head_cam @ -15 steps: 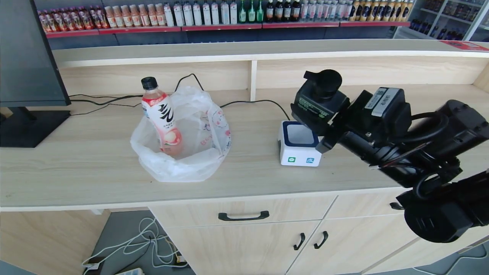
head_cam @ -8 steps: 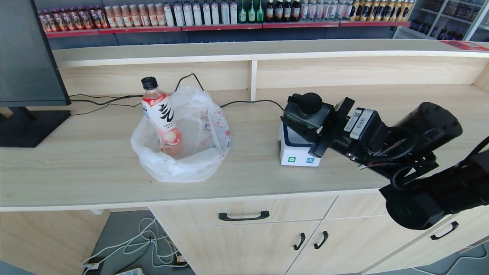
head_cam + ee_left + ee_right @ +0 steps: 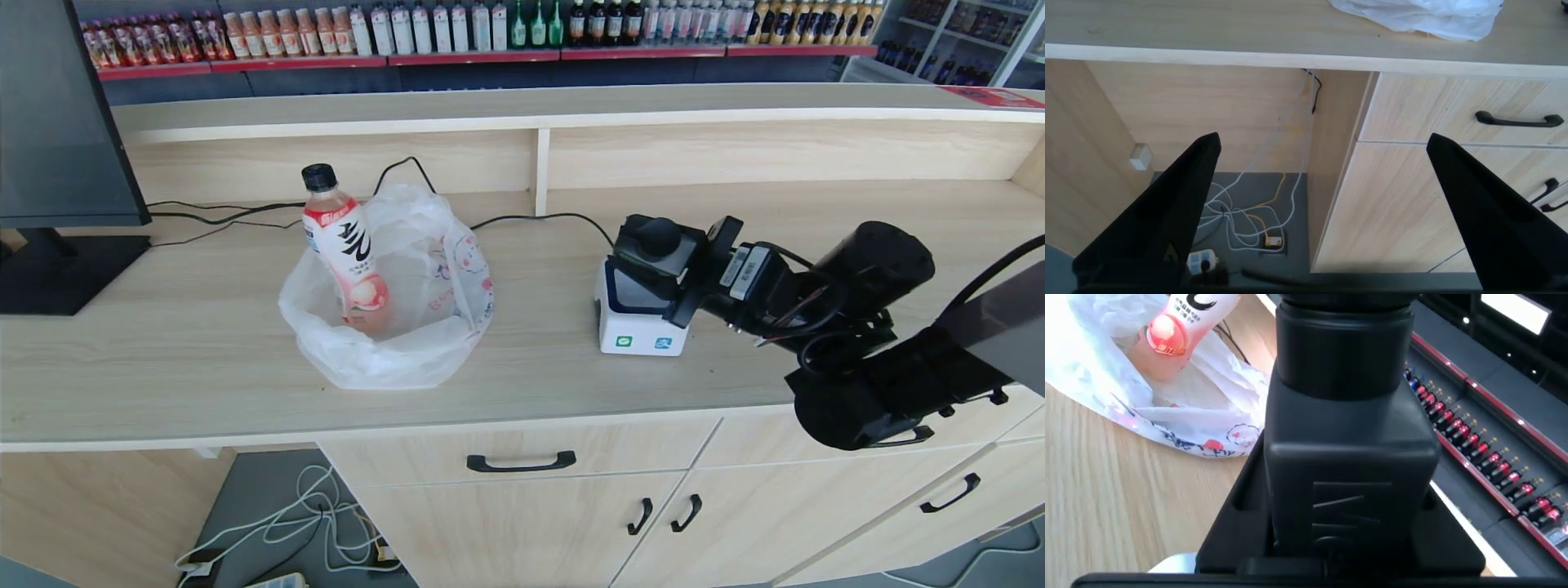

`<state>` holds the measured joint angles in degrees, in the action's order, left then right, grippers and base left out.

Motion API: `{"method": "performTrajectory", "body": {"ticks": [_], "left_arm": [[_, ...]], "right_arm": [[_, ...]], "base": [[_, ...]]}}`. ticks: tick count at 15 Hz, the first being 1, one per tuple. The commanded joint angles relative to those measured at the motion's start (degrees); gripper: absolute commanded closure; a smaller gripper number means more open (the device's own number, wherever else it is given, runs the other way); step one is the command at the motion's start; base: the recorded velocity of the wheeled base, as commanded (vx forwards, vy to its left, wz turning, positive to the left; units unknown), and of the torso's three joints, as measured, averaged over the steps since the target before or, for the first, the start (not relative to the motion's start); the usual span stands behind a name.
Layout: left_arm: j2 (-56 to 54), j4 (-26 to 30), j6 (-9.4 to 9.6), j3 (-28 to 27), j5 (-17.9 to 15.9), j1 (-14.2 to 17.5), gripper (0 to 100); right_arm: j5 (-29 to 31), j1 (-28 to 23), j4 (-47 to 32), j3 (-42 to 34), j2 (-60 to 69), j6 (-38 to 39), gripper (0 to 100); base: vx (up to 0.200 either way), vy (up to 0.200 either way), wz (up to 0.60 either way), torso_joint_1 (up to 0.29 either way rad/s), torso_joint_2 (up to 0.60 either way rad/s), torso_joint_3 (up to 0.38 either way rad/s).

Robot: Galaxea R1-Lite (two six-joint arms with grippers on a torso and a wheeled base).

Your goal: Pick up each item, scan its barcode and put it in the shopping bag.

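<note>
A black square bottle (image 3: 655, 250) with a round cap is held sideways just over the white scanner (image 3: 636, 331), and my right gripper (image 3: 695, 273) is shut on it. The right wrist view looks along the black bottle (image 3: 1347, 457), with a white corner of the scanner (image 3: 1176, 563) beneath it. Left of the scanner stands the white plastic shopping bag (image 3: 408, 343), open, with a pink drink bottle (image 3: 343, 245) upright inside. The bag (image 3: 1143, 416) and pink bottle (image 3: 1180, 322) lie beyond the black bottle. My left gripper (image 3: 1323, 212) hangs open below the counter edge, facing the cabinet.
A dark monitor (image 3: 57, 122) stands at the counter's far left, with black cables (image 3: 229, 214) running behind the bag. A raised ledge (image 3: 539, 114) borders the back. Shelves of bottles (image 3: 490, 28) line the room. Drawers with a black handle (image 3: 1519, 121) sit under the counter.
My right arm has come down and toward the scanner with the black bottle, from well above it to just over its top. The bag and pink bottle stayed put.
</note>
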<state>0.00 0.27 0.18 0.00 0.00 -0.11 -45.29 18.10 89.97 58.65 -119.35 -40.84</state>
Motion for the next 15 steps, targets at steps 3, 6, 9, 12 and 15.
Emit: {"method": "performTrajectory", "body": {"ticks": [3,6,9,12,15], "left_arm": [[0.00,0.00,-0.01,0.00,0.00,0.02,0],[0.00,0.00,-0.01,0.00,0.00,0.02,0],[0.00,0.00,-0.01,0.00,0.00,0.02,0],[0.00,0.00,-0.01,0.00,0.00,0.02,0],[0.00,0.00,-0.01,0.00,0.00,0.02,0]], "right_arm": [[-0.50,-0.35,0.03,3.58,-4.23,0.15,100],[-0.50,-0.35,0.03,3.93,-4.58,0.23,100],[-0.50,-0.35,0.03,4.98,-4.49,0.67,100],[-0.42,-0.79,0.03,5.16,-4.84,0.32,100],[-0.24,-1.14,0.03,5.16,-5.02,-0.12,100]], "base": [[0.000,0.000,0.00,0.000,0.00,0.000],[0.000,0.000,0.00,0.000,0.00,0.000],[0.000,0.000,0.00,0.000,0.00,0.000],[0.000,0.000,0.00,0.000,0.00,0.000],[0.000,0.000,0.00,0.000,0.00,0.000]]}}
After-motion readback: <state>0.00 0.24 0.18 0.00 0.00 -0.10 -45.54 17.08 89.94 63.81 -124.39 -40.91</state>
